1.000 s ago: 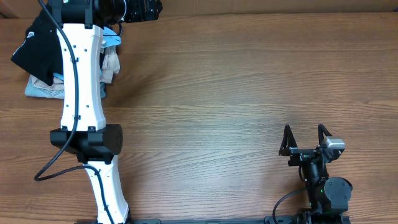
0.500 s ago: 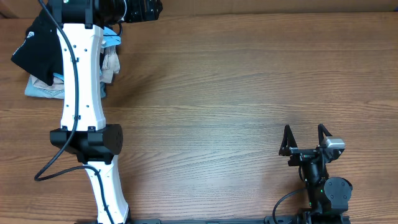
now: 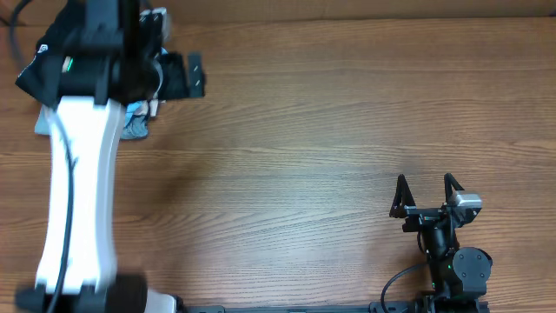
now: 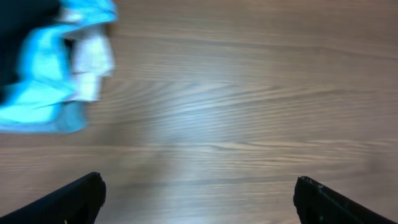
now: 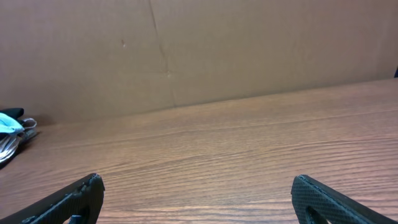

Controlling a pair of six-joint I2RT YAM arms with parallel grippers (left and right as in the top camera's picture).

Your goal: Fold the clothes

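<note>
a: what takes up most of the view?

b: the wooden worktop (image 3: 330, 130), brown grain from edge to edge. in the right wrist view a plain cardboard wall (image 5: 186, 50) stands behind it.

a: and the next biggest thing?

b: the white left arm (image 3: 74, 200), reaching from the near edge up the left side to the far left corner. it looks blurred from overhead.

a: where are the clothes?

b: the clothes (image 3: 39, 74) are in that far left corner, a matte black heap with a tiny white mark, lying on top of a small pile and partly hidden by the arm. under them a light blue t-shirt (image 4: 37, 87) bunches out, and a beige garment (image 4: 93, 59) pokes from its right edge.

a: what is the left hand doing?

b: the left hand (image 4: 196, 193) hangs over bare wood just beside the pile. its fingers are spread wide, with nothing between them and no cloth touched.

a: and the right one?

b: the right hand (image 3: 425, 181) sits near the front right, well apart from the pile. it is spread just as wide and holds nothing, with only wood ahead of it.
</note>
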